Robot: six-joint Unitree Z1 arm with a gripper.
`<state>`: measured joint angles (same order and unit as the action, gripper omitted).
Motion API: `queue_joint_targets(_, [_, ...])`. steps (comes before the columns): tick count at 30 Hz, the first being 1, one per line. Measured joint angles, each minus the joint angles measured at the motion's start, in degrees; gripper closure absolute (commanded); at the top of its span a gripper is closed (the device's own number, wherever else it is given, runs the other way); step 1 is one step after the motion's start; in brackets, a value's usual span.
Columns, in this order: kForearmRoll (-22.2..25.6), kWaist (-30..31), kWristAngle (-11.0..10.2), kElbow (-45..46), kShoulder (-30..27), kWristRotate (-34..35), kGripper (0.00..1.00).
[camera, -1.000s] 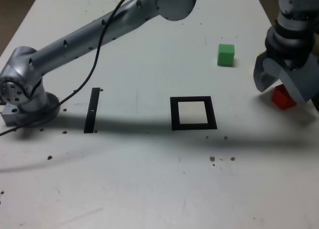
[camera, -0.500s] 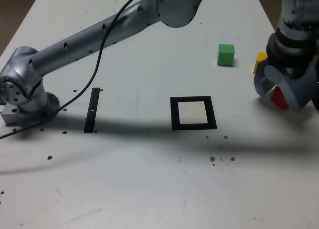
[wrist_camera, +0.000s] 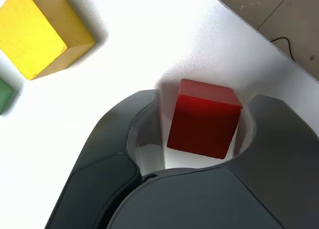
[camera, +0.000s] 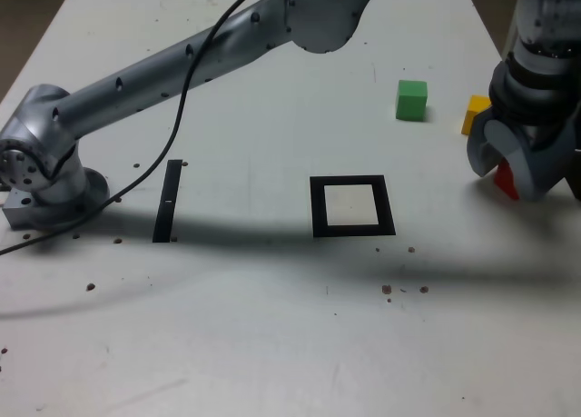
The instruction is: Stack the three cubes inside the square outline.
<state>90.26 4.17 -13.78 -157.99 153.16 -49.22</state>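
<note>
Wrist view: my gripper (wrist_camera: 207, 97) stood open around red cube (wrist_camera: 203, 124), near desk edge (wrist_camera: 259, 43); off-centre closing risked twisting it.

In the exterior view the light is moderate and uneven, with a broad soft shadow running across the table (camera: 227, 344) below the arm (camera: 154, 81) and duller grey toward that view's lower corners. The wrist view is harsher: the tabletop burns out to near white, hiding its surface (only the greyer patches show any grain), while soft shadows edge the red cube (wrist_camera: 205, 120) and the yellow cube (wrist_camera: 42, 32), whose lit face glows against its brownish sides.
</note>
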Motion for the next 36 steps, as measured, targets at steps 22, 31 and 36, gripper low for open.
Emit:
queue_joint_targets(22, [1.71, 0.09, 0.00, 0.24, -3.04, 2.76, 0.65])
queue_joint_targets(31, [1.84, 0.09, -0.01, 8.78, -9.10, 11.26, 0.65])
queue_joint_targets(36, [1.71, 0.08, -0.62, 13.96, -12.74, 16.17, 0.65])
